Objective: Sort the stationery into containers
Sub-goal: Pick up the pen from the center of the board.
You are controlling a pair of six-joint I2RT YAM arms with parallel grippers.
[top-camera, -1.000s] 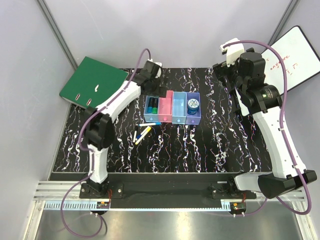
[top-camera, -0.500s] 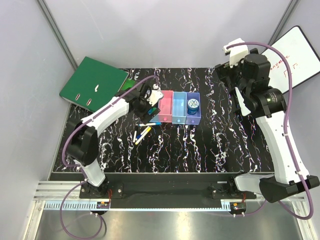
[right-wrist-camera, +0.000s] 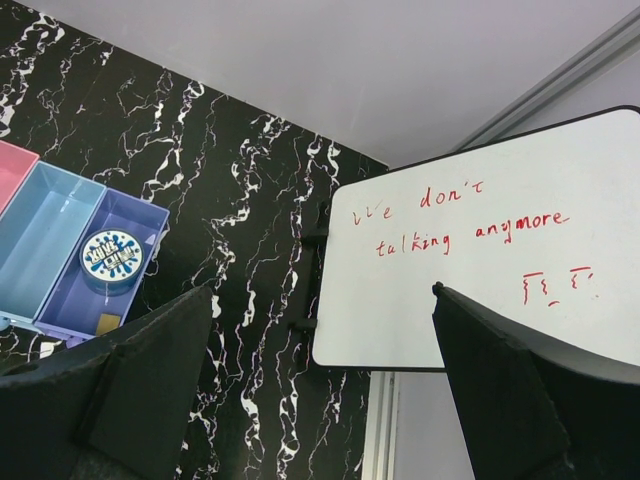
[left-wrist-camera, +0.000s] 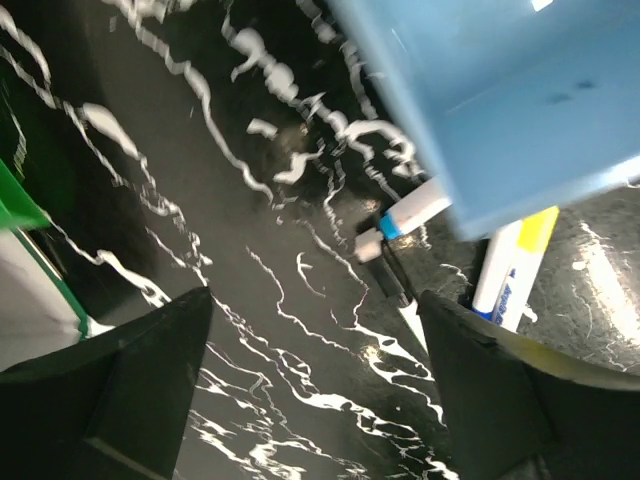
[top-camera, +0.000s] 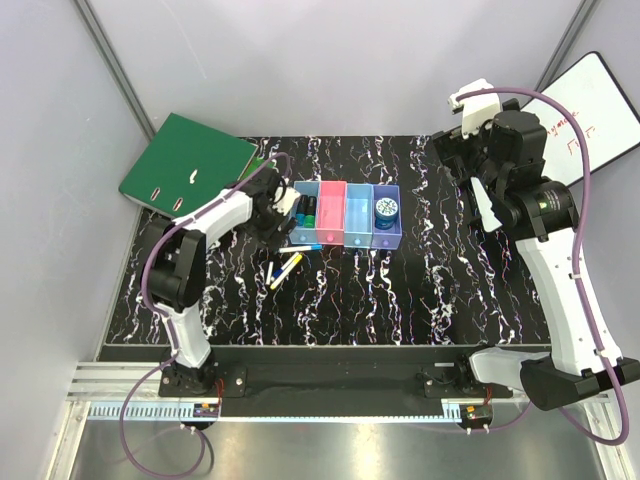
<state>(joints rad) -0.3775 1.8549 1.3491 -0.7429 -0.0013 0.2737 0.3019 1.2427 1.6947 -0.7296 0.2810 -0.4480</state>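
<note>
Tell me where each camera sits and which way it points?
Top external: fixed above and behind, looking down on the table; left arm and right arm show.
Left wrist: low over the table, facing a light blue bin and loose pens; the open left gripper frames the bottom.
Right wrist: raised high, facing the whiteboard and the blue tin in the purple bin; the open right gripper shows.
Shared: top and right-wrist views both show the blue tin and whiteboard.
</note>
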